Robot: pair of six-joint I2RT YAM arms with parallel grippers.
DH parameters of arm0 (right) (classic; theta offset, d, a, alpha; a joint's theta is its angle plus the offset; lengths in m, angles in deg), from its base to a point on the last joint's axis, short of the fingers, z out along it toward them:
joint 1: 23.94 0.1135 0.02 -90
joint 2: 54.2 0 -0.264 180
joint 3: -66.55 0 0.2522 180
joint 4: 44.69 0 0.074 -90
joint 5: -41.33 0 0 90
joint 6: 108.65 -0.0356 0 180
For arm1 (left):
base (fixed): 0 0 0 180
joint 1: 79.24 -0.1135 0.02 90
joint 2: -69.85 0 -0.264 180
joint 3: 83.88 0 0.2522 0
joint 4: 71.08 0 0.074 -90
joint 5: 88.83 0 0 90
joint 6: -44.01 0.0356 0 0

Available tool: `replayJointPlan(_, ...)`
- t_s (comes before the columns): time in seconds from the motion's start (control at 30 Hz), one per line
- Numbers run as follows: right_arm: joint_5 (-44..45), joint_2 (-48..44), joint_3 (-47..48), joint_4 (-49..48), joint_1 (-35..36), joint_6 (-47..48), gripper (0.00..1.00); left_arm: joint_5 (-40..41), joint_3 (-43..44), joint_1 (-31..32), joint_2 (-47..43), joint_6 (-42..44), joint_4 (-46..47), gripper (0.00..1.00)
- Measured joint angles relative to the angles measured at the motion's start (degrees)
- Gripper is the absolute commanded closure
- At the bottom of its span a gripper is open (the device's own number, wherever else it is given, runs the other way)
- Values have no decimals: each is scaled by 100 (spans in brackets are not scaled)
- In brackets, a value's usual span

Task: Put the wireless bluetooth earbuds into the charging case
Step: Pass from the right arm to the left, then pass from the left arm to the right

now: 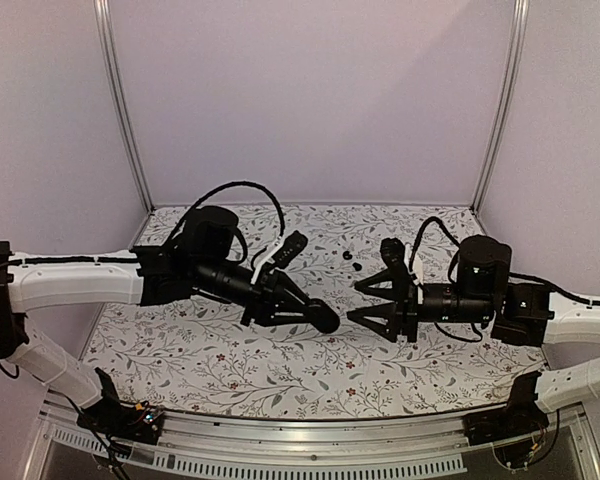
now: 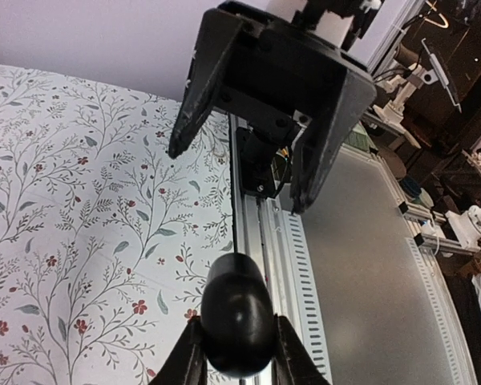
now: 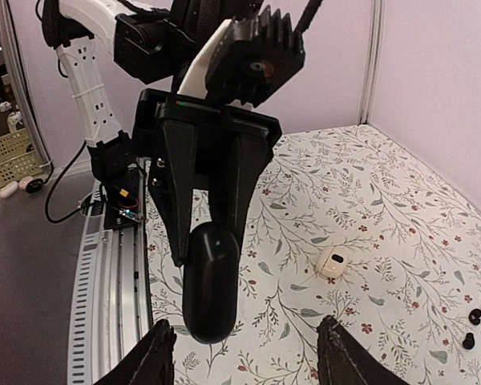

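My left gripper [image 1: 310, 310] is shut on a black oval charging case [image 1: 326, 319] and holds it above the table. In the left wrist view the case [image 2: 236, 309] sits clamped between the two fingers. My right gripper [image 1: 356, 302] is open and empty, facing the case end-on with a small gap; its jaws stand wide apart in the right wrist view [image 3: 247, 335], with the case [image 3: 211, 281] just ahead of them. Two tiny black earbuds [image 1: 351, 261] lie on the cloth behind the grippers and show at the right wrist view's lower right [image 3: 470, 329].
A small cream case [image 3: 333, 262] lies on the floral tablecloth [image 1: 230, 360] beyond the left gripper. The metal rail [image 2: 264, 233] of the table's near edge runs well in front of the held case. Lilac walls enclose the table at the back and on both sides.
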Motion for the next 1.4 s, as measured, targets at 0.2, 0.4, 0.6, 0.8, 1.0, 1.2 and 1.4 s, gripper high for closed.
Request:
replayJointPlan(0.2,-1268,129,304,365,-240,-612,45,-42,245,59,-146,914,-793,100)
replayJointPlan(0.4,-1873,538,643,619,-238,-796,48,-70,533,94,-118,1174,-1121,100)
replayJointPlan(0.6,-2044,892,870,763,-240,-815,56,-269,726,125,114,1169,-1246,100)
replayJointPlan(0.8,-2103,1086,999,817,-240,-811,66,-334,734,197,192,1172,-1298,100)
replayJointPlan(1.0,-2146,1176,1021,817,-245,-817,71,-354,748,210,192,1172,-1314,100)
replayJointPlan(1.2,-2249,1309,1027,863,-245,-824,83,-350,804,212,195,1180,-1327,100)
replayJointPlan(1.4,-2258,1325,1036,898,-262,-835,99,-286,804,219,195,1228,-1335,50)
